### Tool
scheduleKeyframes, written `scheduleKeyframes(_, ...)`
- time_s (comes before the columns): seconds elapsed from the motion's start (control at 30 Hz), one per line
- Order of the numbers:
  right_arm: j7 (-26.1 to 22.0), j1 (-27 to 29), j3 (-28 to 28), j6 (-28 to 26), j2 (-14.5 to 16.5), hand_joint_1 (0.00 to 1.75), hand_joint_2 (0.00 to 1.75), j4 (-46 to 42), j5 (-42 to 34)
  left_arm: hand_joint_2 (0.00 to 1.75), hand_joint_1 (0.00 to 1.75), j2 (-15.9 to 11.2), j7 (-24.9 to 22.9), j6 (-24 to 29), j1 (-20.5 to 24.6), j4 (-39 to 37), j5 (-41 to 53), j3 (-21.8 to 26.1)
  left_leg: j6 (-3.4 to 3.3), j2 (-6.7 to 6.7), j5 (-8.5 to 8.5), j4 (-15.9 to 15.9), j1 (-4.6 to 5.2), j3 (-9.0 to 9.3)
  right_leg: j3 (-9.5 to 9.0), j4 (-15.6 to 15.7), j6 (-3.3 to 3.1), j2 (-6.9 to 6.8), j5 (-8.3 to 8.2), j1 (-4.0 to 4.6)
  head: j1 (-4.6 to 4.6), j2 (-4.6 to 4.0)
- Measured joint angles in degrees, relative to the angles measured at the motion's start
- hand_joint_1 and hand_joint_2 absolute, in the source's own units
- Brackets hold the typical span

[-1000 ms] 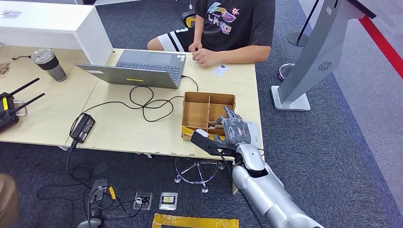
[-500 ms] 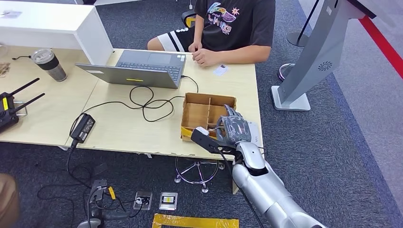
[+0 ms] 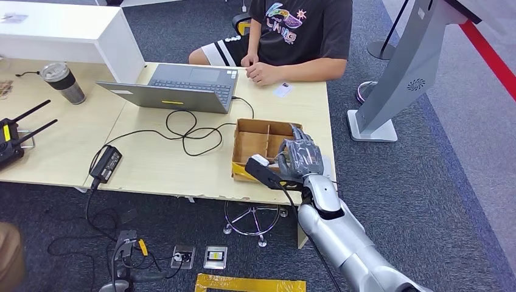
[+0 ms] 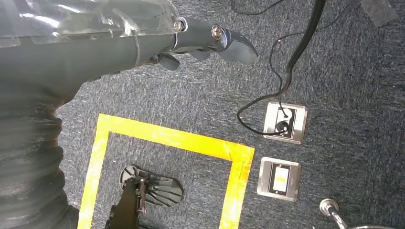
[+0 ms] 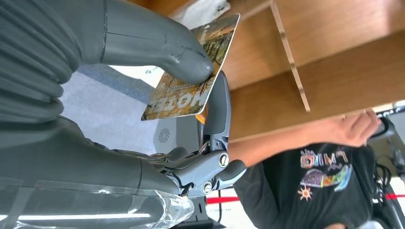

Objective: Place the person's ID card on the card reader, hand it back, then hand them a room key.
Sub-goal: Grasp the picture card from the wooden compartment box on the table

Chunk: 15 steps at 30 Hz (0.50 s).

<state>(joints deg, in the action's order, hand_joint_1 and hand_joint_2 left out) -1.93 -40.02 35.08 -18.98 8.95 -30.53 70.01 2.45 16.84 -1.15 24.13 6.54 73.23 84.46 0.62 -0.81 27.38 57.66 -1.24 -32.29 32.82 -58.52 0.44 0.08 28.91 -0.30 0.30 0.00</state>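
Observation:
My right hand point(image 3: 301, 159) hovers over the near right part of the partitioned wooden box point(image 3: 260, 123) at the table's front edge. In the right wrist view it pinches a brown printed room key card point(image 5: 191, 81) between thumb and finger, above the box's compartments point(image 5: 334, 43). A small white ID card point(image 3: 283, 90) lies on the table beside the hands point(image 3: 263, 73) of the seated person point(image 3: 301, 30) across from me. My left hand point(image 4: 143, 33) hangs over the carpet, fingers loosely apart, holding nothing.
An open laptop point(image 3: 182, 88) with a looping black cable point(image 3: 188, 131) and power brick point(image 3: 106, 163) lies left of the box. A tumbler point(image 3: 62, 82) and radio unit point(image 3: 12, 137) sit far left. A grey kiosk stand point(image 3: 401, 73) rises right of the table.
My right hand has risen a little and shifted farther over the box, toward the person, still holding the card. The person and the ID card have not moved.

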Motion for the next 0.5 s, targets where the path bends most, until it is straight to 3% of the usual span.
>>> scheduleKeyframes(0.33, -0.9, -2.5, -0.2, -3.7, -0.1, 1.75, 1.75, -2.6, 0.2, 1.75, 0.00, 0.0, 0.1, -0.1, -0.1, 0.0, -0.1, 0.0, 0.00, 0.01, 0.00, 0.0, 0.00, 0.02, -0.01, 0.0, 0.00, 0.01, 0.00, 0.00, 0.00, 0.00)
scheduleKeyframes(0.5, -1.4, -2.8, -1.6, -4.2, -0.4, 1.75, 1.75, -11.7, 0.4, 1.75, 0.00, 0.0, 0.5, 0.4, -0.5, 0.0, -0.9, 0.0, 0.00, 0.01, 0.00, 0.0, 0.00, 0.01, 0.00, 0.0, 0.01, 0.01, -0.02, 0.00, 0.00, 0.00)
